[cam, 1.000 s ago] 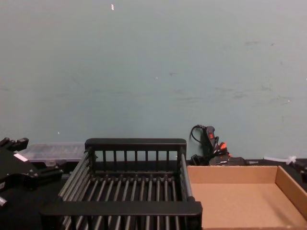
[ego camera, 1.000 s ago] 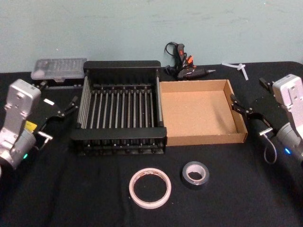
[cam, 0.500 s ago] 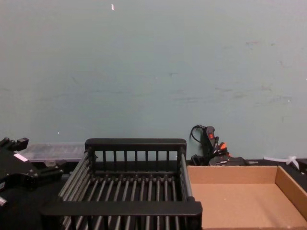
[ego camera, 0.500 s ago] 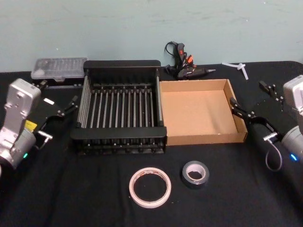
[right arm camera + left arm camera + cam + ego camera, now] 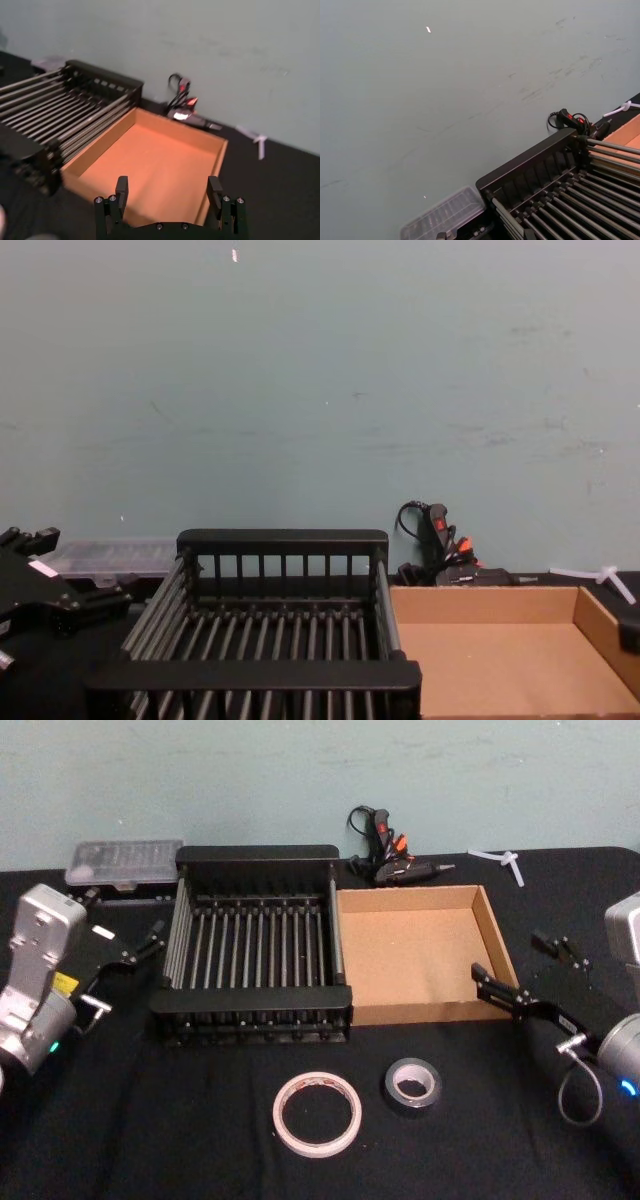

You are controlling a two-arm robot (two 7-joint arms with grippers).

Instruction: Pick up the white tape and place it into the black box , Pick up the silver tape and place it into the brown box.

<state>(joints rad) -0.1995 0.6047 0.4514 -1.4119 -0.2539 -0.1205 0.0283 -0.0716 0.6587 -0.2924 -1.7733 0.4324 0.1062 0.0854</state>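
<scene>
The white tape (image 5: 317,1114) lies flat on the black cloth near the table's front, with the silver tape (image 5: 412,1084) just to its right. Behind them stand the black box (image 5: 250,1001) and, touching its right side, the brown box (image 5: 497,946), both with nothing inside. My right gripper (image 5: 511,957) is open beside the brown box's near right corner, back and right of the silver tape. In the right wrist view its fingers (image 5: 121,186) frame the brown box (image 5: 150,165). My left gripper (image 5: 125,917) is open, left of the black box.
A black glue gun (image 5: 385,855) with an orange trigger lies behind the boxes. A clear plastic case (image 5: 122,863) sits at the back left, and a white plastic piece (image 5: 505,860) at the back right. Bare black cloth surrounds both tape rolls.
My right gripper has come forward and leftward along the brown box's right wall, toward its near corner and closer to the silver tape. The left arm and both rolls have stayed put.
</scene>
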